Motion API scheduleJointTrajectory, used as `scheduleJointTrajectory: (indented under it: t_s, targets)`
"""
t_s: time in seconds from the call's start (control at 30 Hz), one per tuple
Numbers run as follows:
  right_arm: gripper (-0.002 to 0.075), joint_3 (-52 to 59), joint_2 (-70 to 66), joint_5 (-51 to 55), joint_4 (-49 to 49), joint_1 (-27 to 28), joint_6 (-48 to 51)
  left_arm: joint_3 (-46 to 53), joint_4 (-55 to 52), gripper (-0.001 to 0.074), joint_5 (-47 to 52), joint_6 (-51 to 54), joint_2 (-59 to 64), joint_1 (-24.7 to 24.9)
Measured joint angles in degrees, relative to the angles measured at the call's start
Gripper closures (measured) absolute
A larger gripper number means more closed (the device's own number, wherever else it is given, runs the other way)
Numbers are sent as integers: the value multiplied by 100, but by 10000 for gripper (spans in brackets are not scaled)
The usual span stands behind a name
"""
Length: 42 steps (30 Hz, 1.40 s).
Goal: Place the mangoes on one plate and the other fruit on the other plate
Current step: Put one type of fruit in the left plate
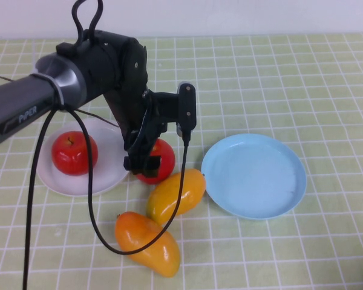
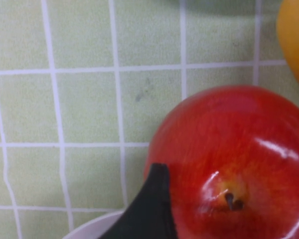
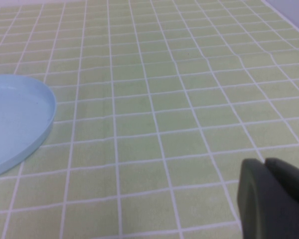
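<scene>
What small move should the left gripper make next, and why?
Probably close on the shiny round red apple and lift it. The left gripper is down over it beside the round white plate, one finger touching. The right gripper is near the light blue plate.

The table is seen from above and from the robot's side in the high view, the light blue plate (image 1: pixel 254 175) right of its centre. An apple (image 2: pixel 234 164) beside that plate (image 3: pixel 15 119) is viewed very closely by the left wrist camera. The plate's rim is shared by the high and the low, forward-facing right wrist views.
</scene>
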State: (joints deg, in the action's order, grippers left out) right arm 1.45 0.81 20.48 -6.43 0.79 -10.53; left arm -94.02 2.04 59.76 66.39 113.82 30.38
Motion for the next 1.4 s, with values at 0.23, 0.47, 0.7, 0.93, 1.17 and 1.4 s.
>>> scheduleJointTrajectory:
  t_s: [0.23, 0.47, 0.7, 0.93, 1.17, 1.4]
  targets:
    - [743, 0, 0, 0, 0, 0, 0, 0, 44, 161, -9, -41, 2, -7]
    - [743, 0, 0, 0, 0, 0, 0, -14, 95, 250, 12, -41, 2, -7]
    - [743, 0, 0, 0, 0, 0, 0, -14, 118, 251, 12, -41, 2, -7]
    - [743, 0, 0, 0, 0, 0, 0, -14, 126, 255, 36, -53, -20, -7]
    - [743, 0, 0, 0, 0, 0, 0, -14, 151, 458, 149, -64, -392, -7]
    - [743, 0, 0, 0, 0, 0, 0, -14, -50, 481, 171, -135, -737, -7]
